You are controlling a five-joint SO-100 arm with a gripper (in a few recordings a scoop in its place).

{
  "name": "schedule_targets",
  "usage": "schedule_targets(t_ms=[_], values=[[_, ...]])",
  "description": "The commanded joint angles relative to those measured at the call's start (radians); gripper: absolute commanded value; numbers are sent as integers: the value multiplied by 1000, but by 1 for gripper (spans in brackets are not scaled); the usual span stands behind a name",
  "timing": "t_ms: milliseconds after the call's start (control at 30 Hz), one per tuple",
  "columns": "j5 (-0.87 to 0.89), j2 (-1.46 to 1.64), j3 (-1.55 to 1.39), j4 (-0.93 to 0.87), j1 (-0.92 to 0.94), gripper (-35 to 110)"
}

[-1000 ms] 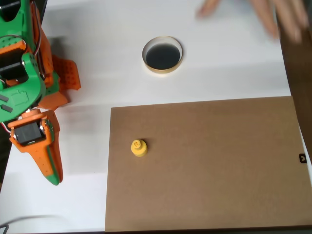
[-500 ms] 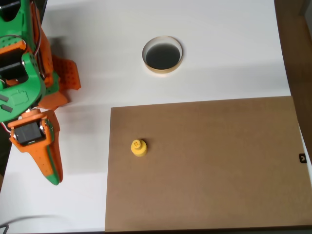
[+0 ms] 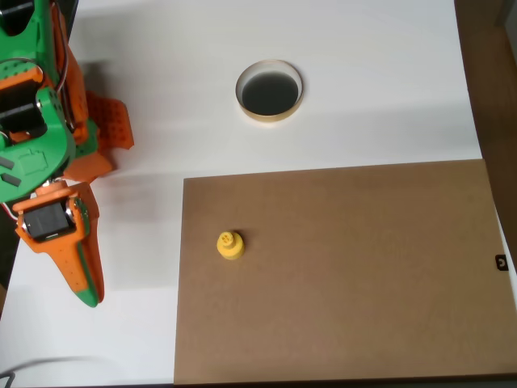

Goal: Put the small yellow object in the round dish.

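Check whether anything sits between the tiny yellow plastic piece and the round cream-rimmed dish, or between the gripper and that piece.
Nothing visible blocks either path. The tiny yellow plastic piece stands alone on the brown board; only bare board and white table lie between it and the round cream-rimmed dish. The orange-and-green gripper lies to its left in the overhead view.

It looks like a hobby or lab test bench: a plain white table (image 3: 347, 81) carries a green-and-orange 3D-printed robot arm (image 3: 48, 153), and a bare brown board (image 3: 347, 275) lies to the arm's right.
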State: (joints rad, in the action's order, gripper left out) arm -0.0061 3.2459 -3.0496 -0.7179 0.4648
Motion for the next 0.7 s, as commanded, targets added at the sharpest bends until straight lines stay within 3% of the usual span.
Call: schedule_targets(t_ms=[0, 167, 433, 500, 600, 667], values=[[-11, 21, -5, 6, 20, 0], [-15, 21, -5, 6, 14, 0], [-244, 18, -5, -5, -166, 0], [-416, 18, -5, -55, -202, 0], [-856, 17, -5, -268, -296, 0], [-854, 17, -2, -288, -370, 0]])
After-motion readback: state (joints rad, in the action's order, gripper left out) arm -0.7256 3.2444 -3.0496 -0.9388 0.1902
